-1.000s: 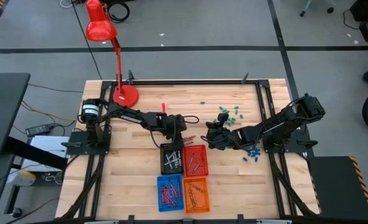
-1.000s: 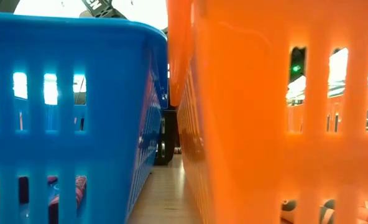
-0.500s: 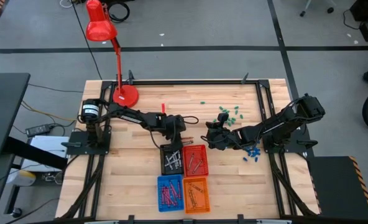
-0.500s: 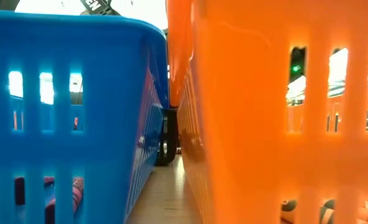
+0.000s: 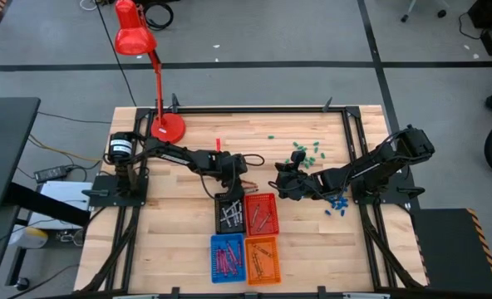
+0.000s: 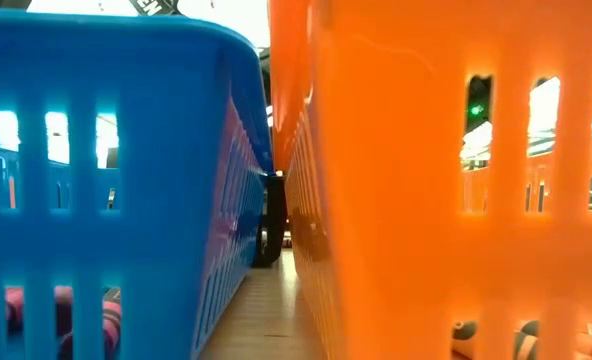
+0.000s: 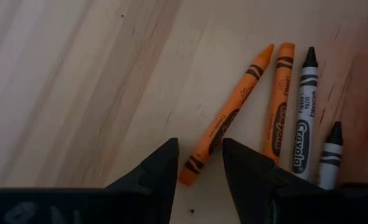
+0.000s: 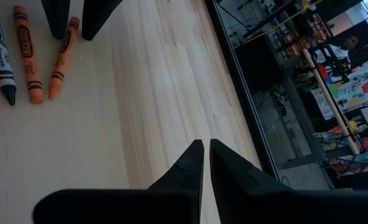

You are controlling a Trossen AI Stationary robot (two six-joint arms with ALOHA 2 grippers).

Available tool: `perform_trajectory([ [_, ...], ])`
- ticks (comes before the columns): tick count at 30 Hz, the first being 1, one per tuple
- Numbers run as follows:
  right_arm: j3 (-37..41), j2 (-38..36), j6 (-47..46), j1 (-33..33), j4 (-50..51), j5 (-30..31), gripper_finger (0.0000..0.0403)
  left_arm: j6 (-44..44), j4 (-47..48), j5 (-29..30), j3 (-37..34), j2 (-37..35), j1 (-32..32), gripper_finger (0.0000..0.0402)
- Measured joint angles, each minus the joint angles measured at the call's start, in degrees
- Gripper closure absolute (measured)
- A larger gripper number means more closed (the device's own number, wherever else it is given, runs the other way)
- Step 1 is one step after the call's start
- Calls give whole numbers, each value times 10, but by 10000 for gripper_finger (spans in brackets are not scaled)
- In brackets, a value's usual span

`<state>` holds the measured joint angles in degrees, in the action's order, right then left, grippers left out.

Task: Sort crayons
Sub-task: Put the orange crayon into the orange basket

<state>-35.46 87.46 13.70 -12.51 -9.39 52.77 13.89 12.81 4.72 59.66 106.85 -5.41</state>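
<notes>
Two orange crayons (image 7: 230, 121) (image 7: 280, 99) and two black-tipped white crayons (image 7: 304, 118) lie flat on the wooden table, just beyond the black basket (image 5: 229, 213). My left gripper (image 7: 199, 146) (image 5: 238, 172) is open and points steeply down. Its fingers stand on either side of the nearer orange crayon's blunt end (image 7: 190, 171), with a gap on each side. My right gripper (image 8: 202, 144) (image 5: 282, 179) is shut with nothing in it. It hovers over bare wood to the right of those crayons (image 8: 63, 59).
Four small baskets sit at the table's near middle: black, red (image 5: 261, 213), blue (image 5: 226, 257) and orange (image 5: 262, 259), each holding crayons. Green pieces (image 5: 308, 152) and blue pieces (image 5: 339, 203) lie at the right. A red lamp (image 5: 167, 124) stands far left, with a lone red crayon (image 5: 218, 144) near it.
In the low view the blue basket's near wall has crept sideways and stands a little higher in the picture, while the orange basket has kept its place. Both arms look still in the high view.
</notes>
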Motion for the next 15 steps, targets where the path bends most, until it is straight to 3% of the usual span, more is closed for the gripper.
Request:
perform_trajectory([
  [5,0,0,0,0,0,0,369,-1,4,-1,0,0,0,271],
  [15,0,0,0,0,0,0,369,4,15,-1,1,-1,-1,375],
])
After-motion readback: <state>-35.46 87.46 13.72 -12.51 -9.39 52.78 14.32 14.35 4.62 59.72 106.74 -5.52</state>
